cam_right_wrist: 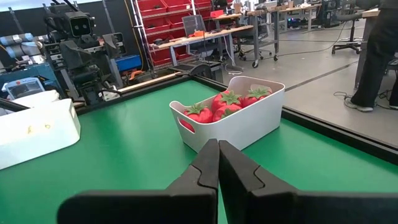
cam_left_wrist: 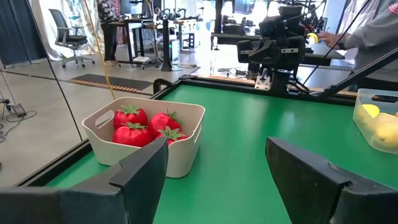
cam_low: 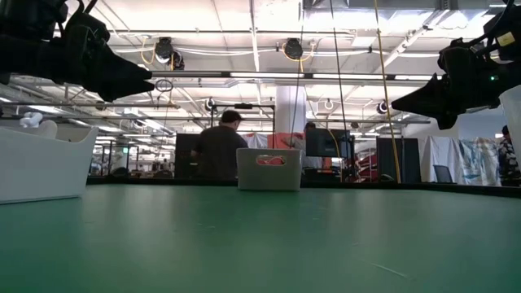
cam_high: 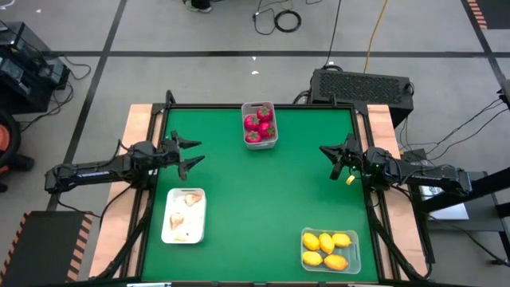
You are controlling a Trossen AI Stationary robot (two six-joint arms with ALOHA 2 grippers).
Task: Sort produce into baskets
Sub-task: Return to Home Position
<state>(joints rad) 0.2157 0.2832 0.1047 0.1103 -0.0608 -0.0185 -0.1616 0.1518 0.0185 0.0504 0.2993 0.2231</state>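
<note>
Red round produce (cam_right_wrist: 221, 104) fills the deep grey-white bin (cam_right_wrist: 249, 121) ahead of your closed, empty right gripper (cam_right_wrist: 218, 148); your left gripper (cam_high: 198, 152) gapes wide, empty.

Counter (cam_high: 263, 207): green top, wooden side strips.
Far edge, middle: grey-white bin (cam_high: 260, 146).
Near left: white tray (cam_high: 199, 229).
Near right: clear tub (cam_high: 355, 255).

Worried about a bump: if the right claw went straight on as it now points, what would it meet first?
Probably the deep grey-white plastic bin holding red round toy produce, dead ahead of the shut right claw across the green table; depth is unclear.
</note>
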